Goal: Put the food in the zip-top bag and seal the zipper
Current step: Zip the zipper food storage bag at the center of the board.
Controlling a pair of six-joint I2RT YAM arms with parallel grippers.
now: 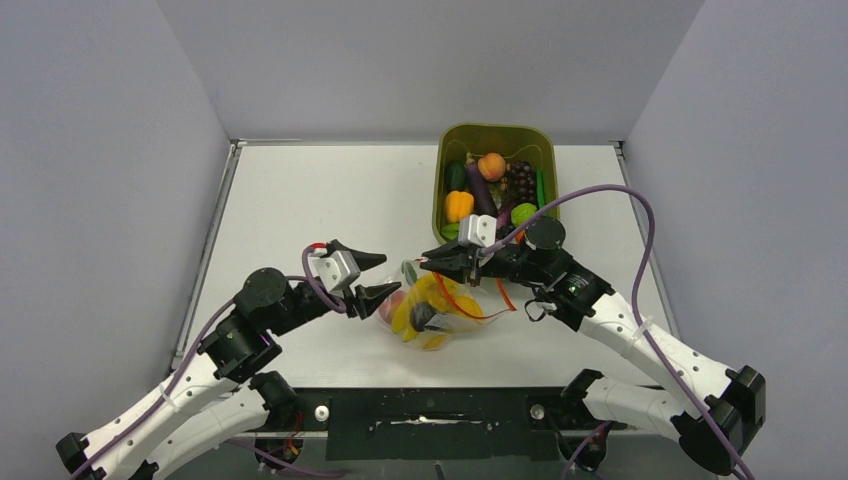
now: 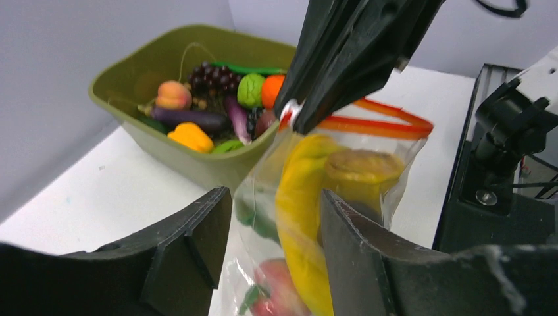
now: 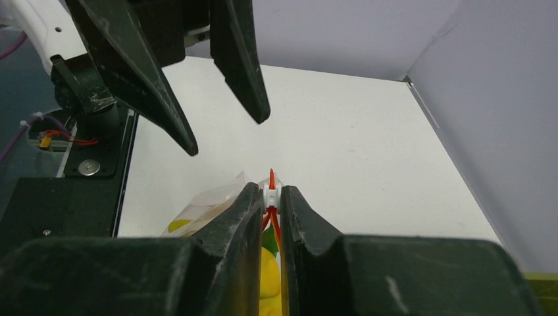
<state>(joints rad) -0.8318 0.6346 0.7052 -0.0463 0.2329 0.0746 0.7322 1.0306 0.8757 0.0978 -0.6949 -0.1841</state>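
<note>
While both arms reached forward from the near edge of the surface (image 1: 300, 200), their elbows were bent outward and their wrists were turned toward each other. The left end effector (image 1: 391, 273) pointed to the right with its fingers apart. In the left wrist view the zip-top bag (image 2: 395, 161) stood between these fingers, but whether they touched the plastic could not be told. The right end effector (image 1: 430, 262) pointed to the left, and its fingers were pressed together on the zipper (image 3: 272, 176), at a small white piece on the red-orange strip.

The bag rested on the surface between the two end effectors, with its mouth held up at the right one. Inside it were a yellow banana (image 2: 299, 197) and, lower, a pink-red fruit (image 2: 279, 286); a dark item beside them was hard to make out. In the right wrist view the fingers hid most of the bag.

Farther back stood an olive-green tub (image 1: 497, 128) with other toy fruits and vegetables (image 1: 480, 185). The right wrist covered part of its near rim.
</note>
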